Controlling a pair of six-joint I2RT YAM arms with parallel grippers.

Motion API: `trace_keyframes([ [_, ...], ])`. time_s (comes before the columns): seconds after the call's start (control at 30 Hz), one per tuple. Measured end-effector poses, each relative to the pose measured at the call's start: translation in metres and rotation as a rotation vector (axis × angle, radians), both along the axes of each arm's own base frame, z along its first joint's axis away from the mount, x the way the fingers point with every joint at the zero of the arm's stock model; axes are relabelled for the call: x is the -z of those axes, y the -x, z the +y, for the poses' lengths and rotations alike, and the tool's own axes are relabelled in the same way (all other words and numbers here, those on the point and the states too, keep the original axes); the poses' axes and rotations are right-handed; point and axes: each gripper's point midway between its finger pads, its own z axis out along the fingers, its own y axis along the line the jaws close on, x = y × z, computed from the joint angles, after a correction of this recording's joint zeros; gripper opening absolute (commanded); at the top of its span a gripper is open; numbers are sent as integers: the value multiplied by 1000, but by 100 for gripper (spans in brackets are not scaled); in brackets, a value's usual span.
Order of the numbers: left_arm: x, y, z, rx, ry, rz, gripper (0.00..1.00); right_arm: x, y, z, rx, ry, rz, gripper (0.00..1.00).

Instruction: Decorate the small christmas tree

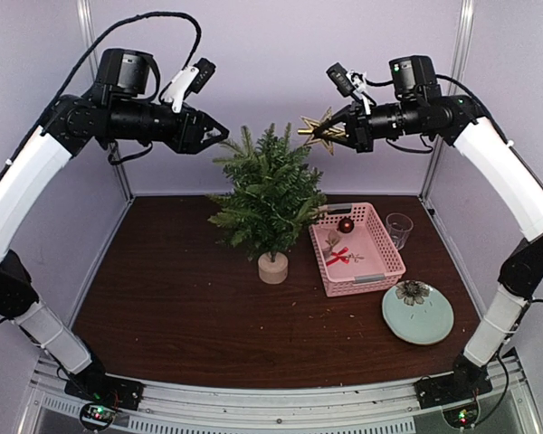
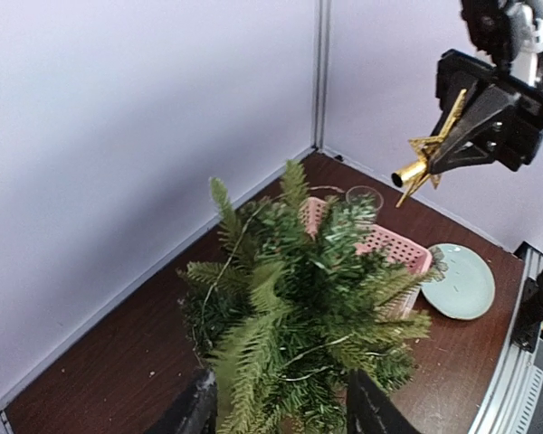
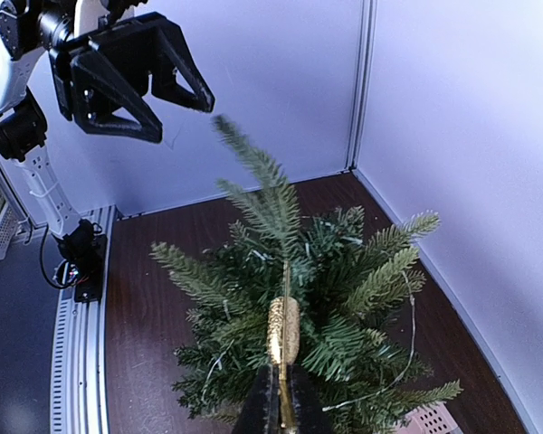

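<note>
The small christmas tree (image 1: 270, 194) stands upright on its pale wooden stump (image 1: 273, 268) at the middle of the brown table. My right gripper (image 1: 335, 132) is shut on a gold glitter star topper (image 1: 319, 132) and holds it high, just right of the tree's tip. In the right wrist view the topper (image 3: 283, 330) sticks out from my shut gripper (image 3: 281, 409) above the tree (image 3: 344, 298). My left gripper (image 1: 215, 136) is open and empty, high at the left of the tree top. In the left wrist view its gripper (image 2: 285, 414) frames the tree (image 2: 317, 307).
A pink basket (image 1: 385, 242) right of the tree holds a red ball (image 1: 346, 225) and a red bow (image 1: 339, 256). A clear glass (image 1: 399, 229) stands right of it. A pale green plate (image 1: 425, 321) with a dark flower ornament (image 1: 413, 291) lies front right. Walls enclose the back and sides.
</note>
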Motion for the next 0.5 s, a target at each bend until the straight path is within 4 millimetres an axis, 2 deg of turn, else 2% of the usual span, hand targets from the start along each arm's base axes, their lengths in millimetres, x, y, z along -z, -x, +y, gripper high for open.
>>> trace_keyframes([
  [0.17,-38,37,-4,162,43,-62,43,-12,38,-8,-22,9,3,0],
  [0.23,-46,54,-10,225,56,-75,42,-16,55,-8,-41,13,3,0],
  [0.33,-45,83,-30,330,51,-73,40,-15,83,-5,-81,31,20,0],
  [0.5,-31,113,-67,451,27,-44,38,-2,113,6,-141,82,74,0],
])
